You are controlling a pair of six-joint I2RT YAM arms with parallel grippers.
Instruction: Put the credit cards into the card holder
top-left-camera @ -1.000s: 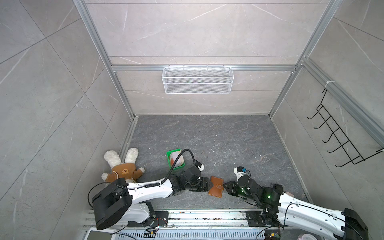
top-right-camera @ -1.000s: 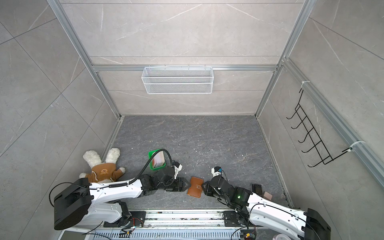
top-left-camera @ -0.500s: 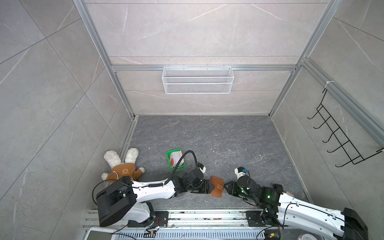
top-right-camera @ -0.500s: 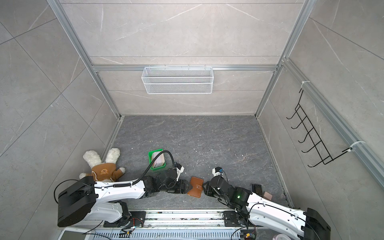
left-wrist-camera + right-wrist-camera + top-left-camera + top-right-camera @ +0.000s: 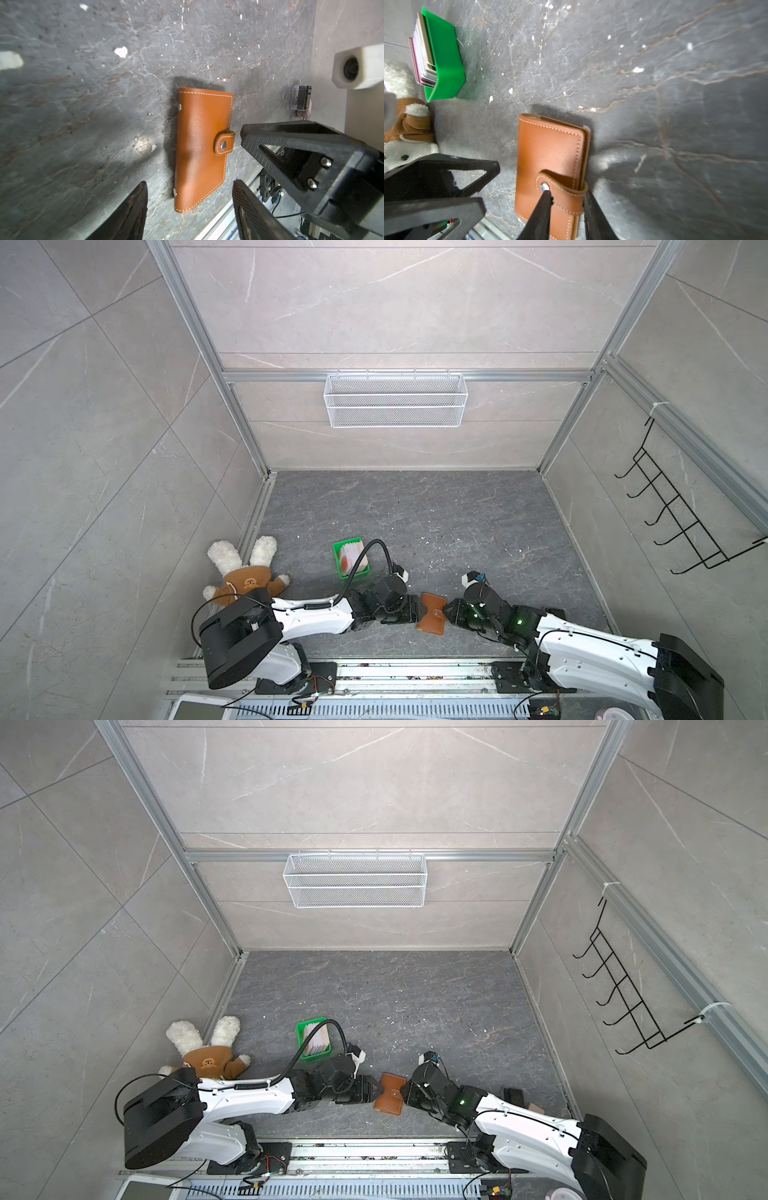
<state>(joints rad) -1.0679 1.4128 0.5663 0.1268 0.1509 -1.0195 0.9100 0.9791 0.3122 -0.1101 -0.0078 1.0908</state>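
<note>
Card holder (image 5: 432, 616) lies shut on tabletop (image 5: 415, 510) between open left pincer (image 5: 189, 185) and right pincer (image 5: 567, 195), which brackets its strap (image 5: 225, 143), grip uncertain; best pinch strap, peel upward, left pinning it down.

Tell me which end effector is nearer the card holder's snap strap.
Right. The right end effector brackets the strap at the card holder's edge; the left end effector sits open off the spine side.
</note>
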